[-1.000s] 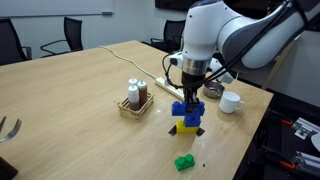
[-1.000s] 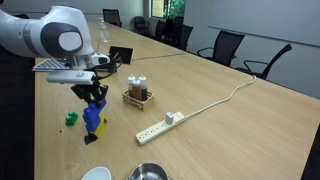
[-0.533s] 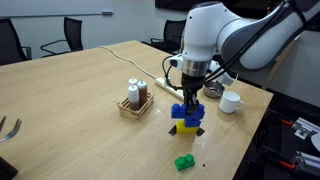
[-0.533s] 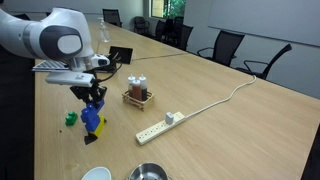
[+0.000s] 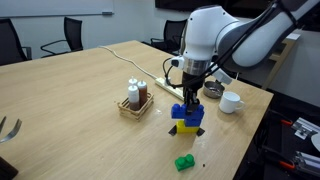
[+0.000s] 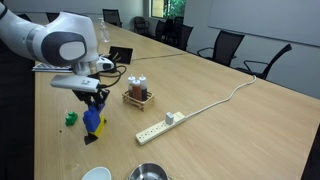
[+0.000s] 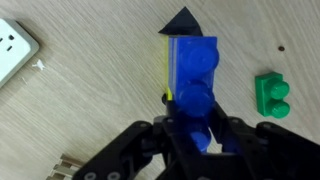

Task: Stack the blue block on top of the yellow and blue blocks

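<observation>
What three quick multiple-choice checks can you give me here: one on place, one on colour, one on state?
1. Where is the blue block?
A) on top of the yellow and blue blocks
B) flat on the table, away from every other brick
C) lifted high above the table

2. What colour is the loose brick beside the stack?
A) red
B) orange
C) green

3. How is the hand?
A) open and clear of everything
B) shut on the blue block
C) shut on nothing

Answers:
1 A: an exterior view shows it directly over the yellow brick.
2 C: the wrist view shows it plainly green.
3 B: the wrist view shows a finger on each side of the block.
</observation>
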